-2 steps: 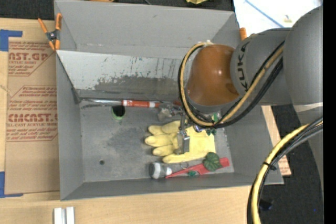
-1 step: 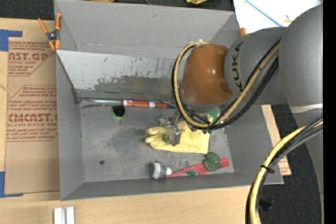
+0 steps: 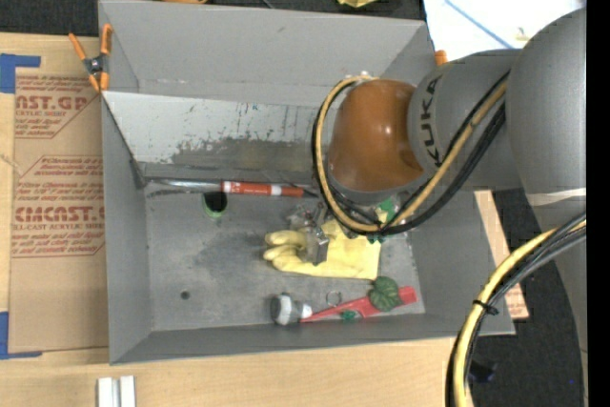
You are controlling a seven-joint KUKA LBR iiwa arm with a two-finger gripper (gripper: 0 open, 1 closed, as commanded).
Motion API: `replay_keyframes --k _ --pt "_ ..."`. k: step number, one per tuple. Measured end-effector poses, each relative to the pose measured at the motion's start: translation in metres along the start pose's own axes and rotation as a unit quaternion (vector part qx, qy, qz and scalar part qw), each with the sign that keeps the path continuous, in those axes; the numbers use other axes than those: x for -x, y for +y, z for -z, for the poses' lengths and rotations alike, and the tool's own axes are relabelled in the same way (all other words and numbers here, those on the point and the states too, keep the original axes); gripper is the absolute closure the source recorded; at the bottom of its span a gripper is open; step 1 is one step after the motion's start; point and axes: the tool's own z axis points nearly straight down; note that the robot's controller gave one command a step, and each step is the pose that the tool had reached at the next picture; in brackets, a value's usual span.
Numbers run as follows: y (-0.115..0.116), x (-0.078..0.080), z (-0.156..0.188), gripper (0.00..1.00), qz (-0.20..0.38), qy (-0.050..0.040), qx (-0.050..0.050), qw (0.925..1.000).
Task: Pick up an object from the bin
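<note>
Closest to the lens, the grey arm and its orange cover hang over the gripper, which sits on the yellow glove mid-bin. You cannot tell whether the claw is open or closed. Confirm it has a fold of glove, then lift straight up, clear of the red-handled tool.

Grey arm enters from right of view, upper link large at right edge, "KUKA" lettering on link near wrist. Domed orange cover caps wrist, facing camera. Black-and-yellow cables loop around cover's left side and beneath it. Metal gripper hangs below cover, pointing downward, partly hidden by wrist.
</note>
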Motion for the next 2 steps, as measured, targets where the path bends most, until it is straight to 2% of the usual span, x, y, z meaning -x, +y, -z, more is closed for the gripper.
replay_keyframes --k 2 --pt "0.000 0.000 0.022 1.00 -0.001 -0.0001 0.000 1.0000"
